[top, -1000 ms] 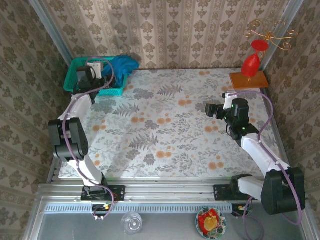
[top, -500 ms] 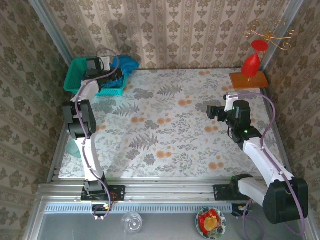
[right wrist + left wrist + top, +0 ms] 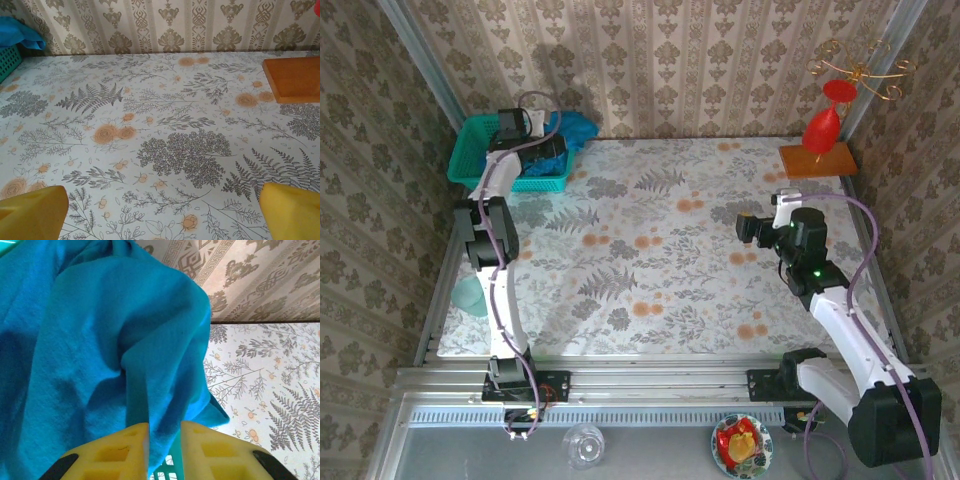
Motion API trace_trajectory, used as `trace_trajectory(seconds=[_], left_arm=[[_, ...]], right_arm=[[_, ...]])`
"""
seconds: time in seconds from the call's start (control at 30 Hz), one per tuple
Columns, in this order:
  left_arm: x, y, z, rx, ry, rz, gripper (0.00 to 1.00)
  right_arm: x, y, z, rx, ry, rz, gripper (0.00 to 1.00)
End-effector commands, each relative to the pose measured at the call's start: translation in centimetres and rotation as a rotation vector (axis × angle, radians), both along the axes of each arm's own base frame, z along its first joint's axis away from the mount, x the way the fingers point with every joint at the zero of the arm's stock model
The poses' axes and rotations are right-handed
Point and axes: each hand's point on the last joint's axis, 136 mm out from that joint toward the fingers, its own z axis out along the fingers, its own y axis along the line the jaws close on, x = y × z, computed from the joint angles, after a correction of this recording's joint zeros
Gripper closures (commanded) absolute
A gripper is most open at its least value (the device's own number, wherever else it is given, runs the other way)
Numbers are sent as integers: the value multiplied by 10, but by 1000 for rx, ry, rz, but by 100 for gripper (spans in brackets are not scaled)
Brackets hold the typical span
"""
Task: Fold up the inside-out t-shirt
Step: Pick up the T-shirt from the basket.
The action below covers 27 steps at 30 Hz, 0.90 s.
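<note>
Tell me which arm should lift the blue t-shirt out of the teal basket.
Left. Its hand is at the basket, fingers closing on a fold of the t-shirt. The right hand hangs open above the table, far from the fabric.

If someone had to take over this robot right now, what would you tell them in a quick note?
Left gripper: closing on a fold of the blue t-shirt, which is bunched at the teal basket in the table's far left corner.
Right gripper: open, empty, above the table's right side.
Done: left gripper brought to the shirt.
Left: grasp it, lift it out, spread it flat, fold it.
</note>
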Motion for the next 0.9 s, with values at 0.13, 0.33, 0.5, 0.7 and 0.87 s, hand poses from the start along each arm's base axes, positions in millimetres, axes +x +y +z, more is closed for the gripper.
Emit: trace_trajectory(seconds=[0.13, 0.33, 0.5, 0.7, 0.87], left_arm=[[0, 4, -20, 48, 56, 9, 70], [2, 15, -25, 109, 68, 60, 60], [5, 13, -25, 99, 65, 55, 49], [7, 2, -24, 45, 73, 4, 72], [7, 0, -12, 32, 50, -11, 85]], right_arm=[[-11, -5, 0, -17, 2, -23, 1], [-14, -5, 5, -20, -11, -21, 0], [-15, -5, 9, -17, -17, -21, 0], [-17, -5, 18, -11, -34, -23, 0], [-19, -5, 28, -9, -50, -22, 0]])
